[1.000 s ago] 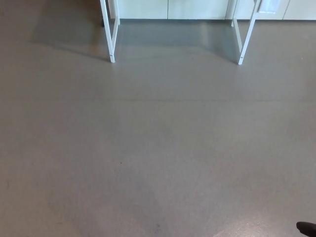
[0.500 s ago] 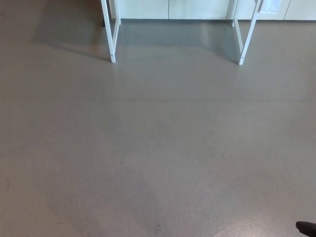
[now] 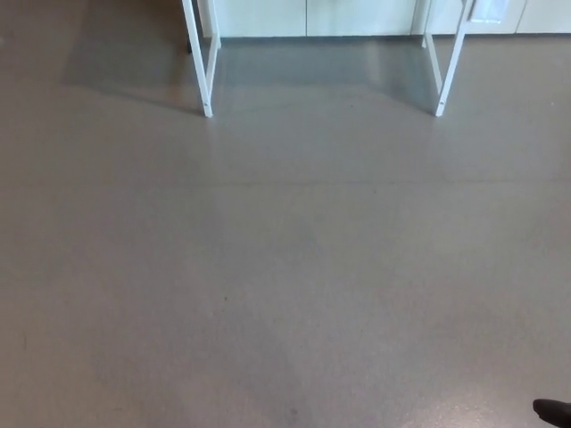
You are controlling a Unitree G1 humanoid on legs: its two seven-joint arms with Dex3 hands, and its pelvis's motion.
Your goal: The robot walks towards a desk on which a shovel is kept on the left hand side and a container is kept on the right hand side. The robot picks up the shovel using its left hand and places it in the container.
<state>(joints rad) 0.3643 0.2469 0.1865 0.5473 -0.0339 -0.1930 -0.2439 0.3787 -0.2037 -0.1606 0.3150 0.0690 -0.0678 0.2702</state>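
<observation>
The whole view had slid slightly down the frame since a second before; I judged the camera had moved as I walked toward the desk legs [image 3: 206, 71], white, at the top edge; grey floor [image 3: 285, 267] filled the rest; the approach was unfinished. Neither tabletop, shovel nor container showed. A dark tip [image 3: 553, 411] sat at the bottom right corner; I could not tell what it was, so I could not tell the fingers' state.

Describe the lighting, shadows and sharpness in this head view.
Head view: soft, even light on the grey floor, with a patch of glare at the bottom right; a faint shadow lies under the white desk legs; a broad dim patch darkens the lower floor; the black shape at the bottom right corner is cropped, unidentifiable.
</observation>
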